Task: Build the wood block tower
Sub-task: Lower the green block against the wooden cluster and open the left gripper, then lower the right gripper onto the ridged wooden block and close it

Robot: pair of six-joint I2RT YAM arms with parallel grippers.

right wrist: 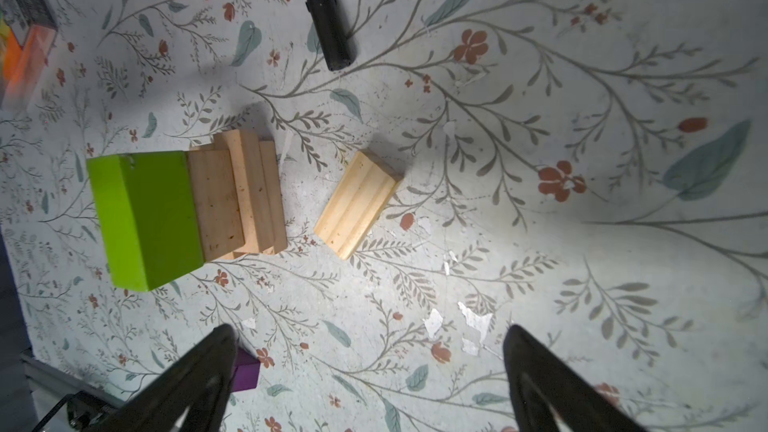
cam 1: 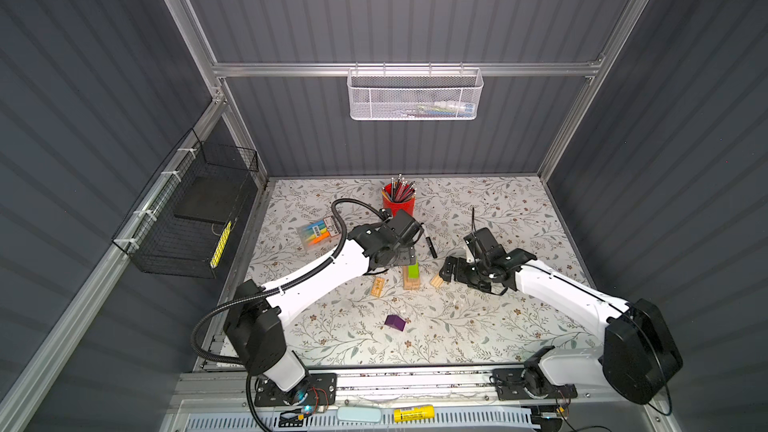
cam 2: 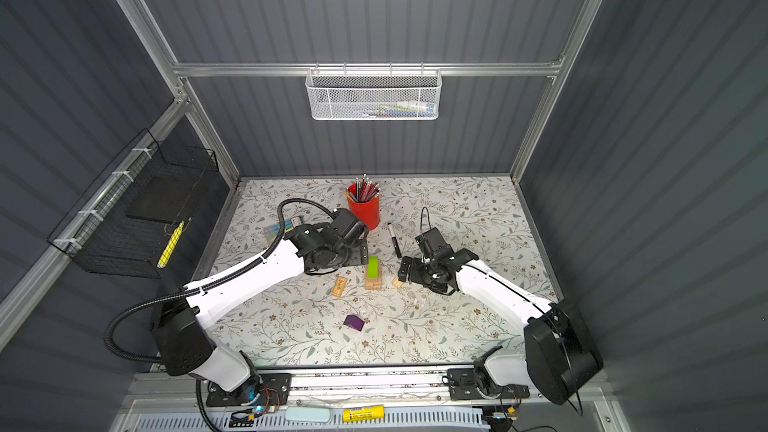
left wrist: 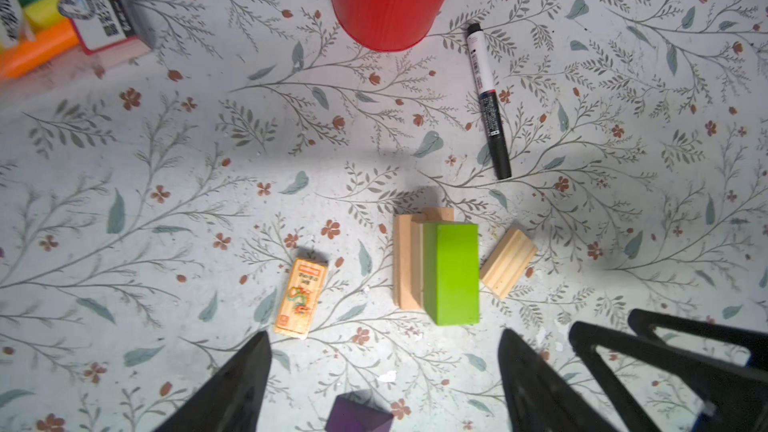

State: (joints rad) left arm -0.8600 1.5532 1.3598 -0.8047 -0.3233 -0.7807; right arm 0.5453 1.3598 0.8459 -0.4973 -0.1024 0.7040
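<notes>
- Wood block tower [cam 1: 411, 277]: stands near the middle of the tabletop [cam 1: 478, 326], between the two arms in both top views. It is made of pale tan bricks stacked flat and slightly offset. The lime-green block [left wrist: 451, 272] lies flat on top, shifted toward one long edge. There appear to be three tan layers, but the angle does not settle the count.
- Ridged tan block [right wrist: 357, 203]: lies flat just beside the tower on the right arm's side, not touching it.
- Printed tan block [left wrist: 300, 297]: lies flat near the tower on the left arm's side.
- Purple block [cam 1: 395, 322]: sits well apart from the tower, toward the front edge.
- Left fingers [left wrist: 237, 392]: spread wide with nothing between them. They hover close to the tower and touch no block.
- Right fingers [right wrist: 548, 384]: spread wide and empty, positioned near the ridged tan block without contact.
- Black marker [left wrist: 490, 101]: lies flat behind the tower, near the red cup [cam 1: 399, 206].
</notes>
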